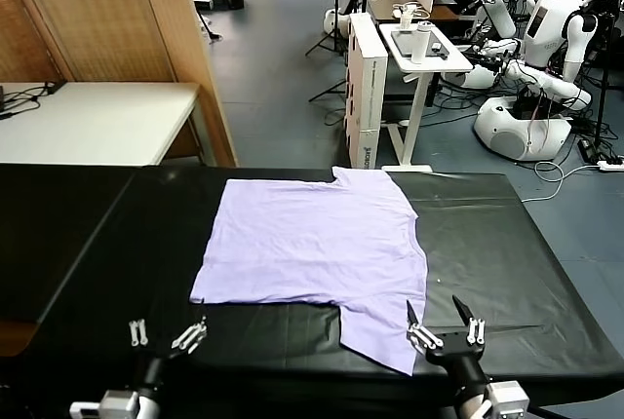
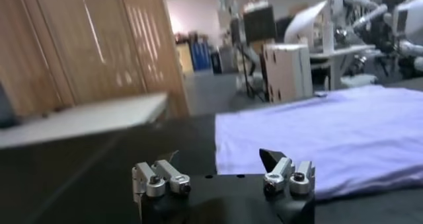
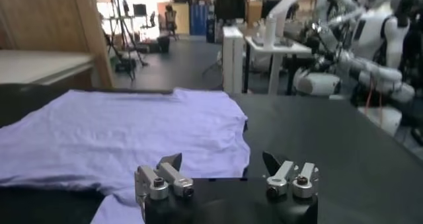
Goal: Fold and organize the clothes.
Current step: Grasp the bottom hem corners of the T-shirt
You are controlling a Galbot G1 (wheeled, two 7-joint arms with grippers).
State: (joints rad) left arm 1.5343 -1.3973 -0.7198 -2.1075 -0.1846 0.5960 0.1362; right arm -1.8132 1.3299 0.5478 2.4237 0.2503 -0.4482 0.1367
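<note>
T-shirt (image 1: 317,239), light lavender, is lying spread flat w/ slight wrinkles on the black table (image 1: 507,244), roughly centre, one sleeve reaching toward the table's near edge on the robot's right and the other at the far edge. Left gripper (image 1: 168,334) is hovering low over bare black cover near the front edge, just short of the shirt's near hem, fingers spread apart and gripping nothing. Right gripper (image 1: 447,323) is hovering at the near sleeve's edge, fingers likewise spread wide, nothing between them.
</note>
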